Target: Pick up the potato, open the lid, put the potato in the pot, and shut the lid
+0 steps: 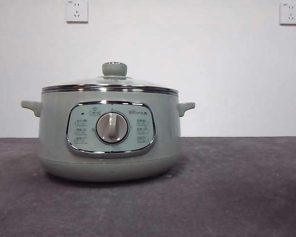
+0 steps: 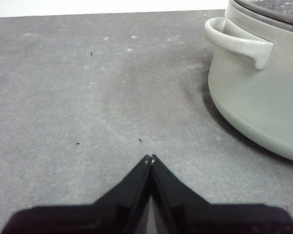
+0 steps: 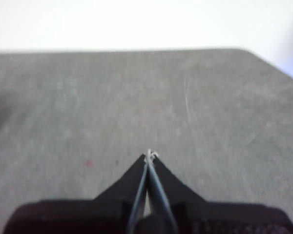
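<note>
left gripper (image 2: 150,157), jaws pressed together and holding nothing, hangs over bare grey table (image 2: 88,97) with the pot (image 2: 263,107) near, one side handle (image 2: 237,41) toward it; right gripper (image 3: 149,155), likewise closed and empty, is over bare table. pot stands upright on the table, dial (image 1: 112,127) facing front, lid (image 1: 111,85) seated on its rim, knob (image 1: 114,69) on top. potato is not visible in any view.

Looks like a bare test lab to us: plain grey tabletop (image 1: 246,197), blank white wall (image 1: 197,54), two white wall sockets (image 1: 77,11).
</note>
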{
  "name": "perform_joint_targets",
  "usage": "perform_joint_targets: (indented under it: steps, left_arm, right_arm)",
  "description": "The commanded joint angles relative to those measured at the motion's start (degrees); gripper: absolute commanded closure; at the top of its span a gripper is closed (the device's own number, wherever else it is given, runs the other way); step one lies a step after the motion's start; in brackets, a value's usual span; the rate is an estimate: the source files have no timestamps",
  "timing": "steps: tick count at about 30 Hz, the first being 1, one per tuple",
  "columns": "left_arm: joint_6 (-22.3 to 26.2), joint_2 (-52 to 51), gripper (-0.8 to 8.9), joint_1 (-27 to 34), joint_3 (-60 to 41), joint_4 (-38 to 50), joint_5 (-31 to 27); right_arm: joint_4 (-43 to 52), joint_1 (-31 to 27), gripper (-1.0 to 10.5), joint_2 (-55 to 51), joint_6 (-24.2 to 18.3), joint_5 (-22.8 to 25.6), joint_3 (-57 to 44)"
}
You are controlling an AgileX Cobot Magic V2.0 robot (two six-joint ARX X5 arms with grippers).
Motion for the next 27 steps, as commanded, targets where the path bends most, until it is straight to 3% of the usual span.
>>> perform_joint_targets:
  steps: [1, 27]
  left_arm:
    - [0.09, 0.02, 8.16, 0.15, -0.61, 0.33, 0.24]
    - [0.09, 0.02, 8.16, 0.15, -0.61, 0.33, 0.24]
  right_arm:
    - [0.26, -0.07, 9.5, -0.17, -5.38, -0.04, -0.61]
    - [0.44, -0.04, 9.5, -0.11, -6.1, -0.17, -0.61]
